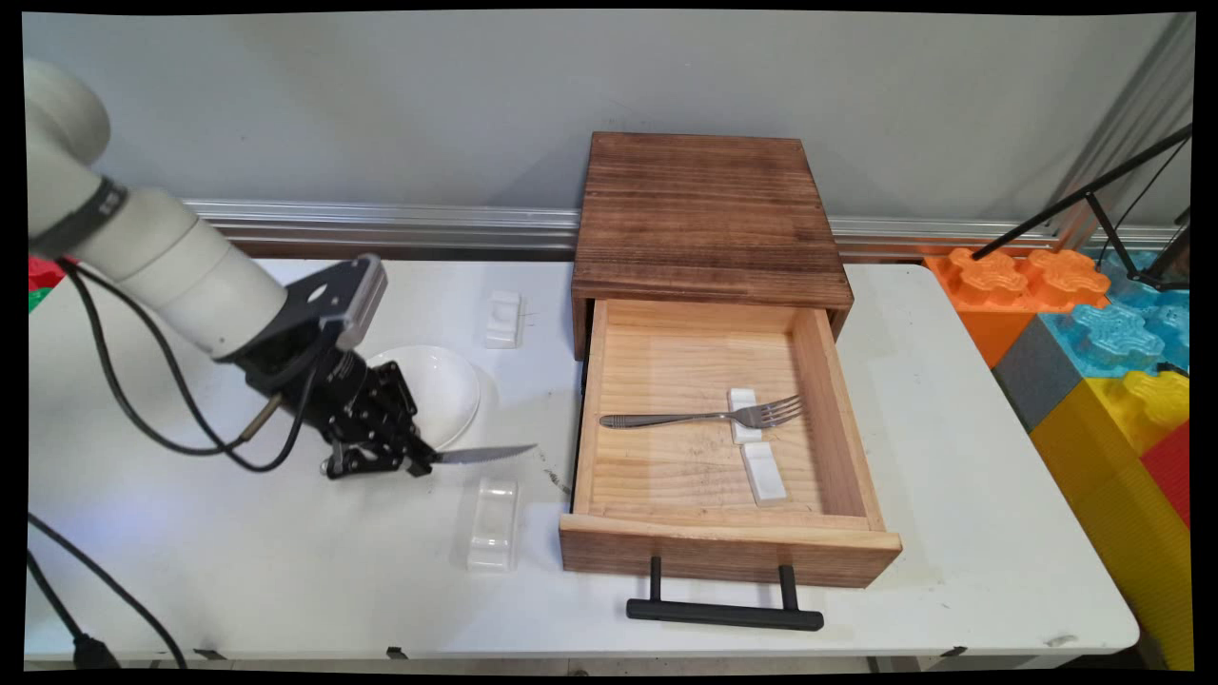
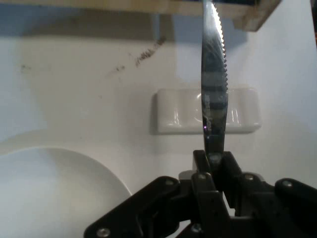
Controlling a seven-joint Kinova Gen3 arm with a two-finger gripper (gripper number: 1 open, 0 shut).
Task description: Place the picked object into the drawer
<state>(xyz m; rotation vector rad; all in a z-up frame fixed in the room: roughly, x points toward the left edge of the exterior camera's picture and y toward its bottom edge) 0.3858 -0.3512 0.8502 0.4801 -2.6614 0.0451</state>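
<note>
The gripper (image 1: 419,463) pinched a serrated knife (image 1: 485,454) by its handle end, blade pointing toward the open wooden drawer (image 1: 861,547) — held above the table (image 1: 952,457), beside the white bowl (image 1: 447,385). The hand view showed the saw-toothed edge crossing a white rest (image 2: 178,116). Only the main view showed the fork (image 1: 699,416) lying on another rest (image 1: 745,415) inside the drawer.

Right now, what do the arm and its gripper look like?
The arm is white, built of thick rounded links, with a dark band round one joint. A grey and black wrist block joins it to the gripper, a black two-finger linkage with small metal pins. Black cables hang in loops from the arm.
</note>
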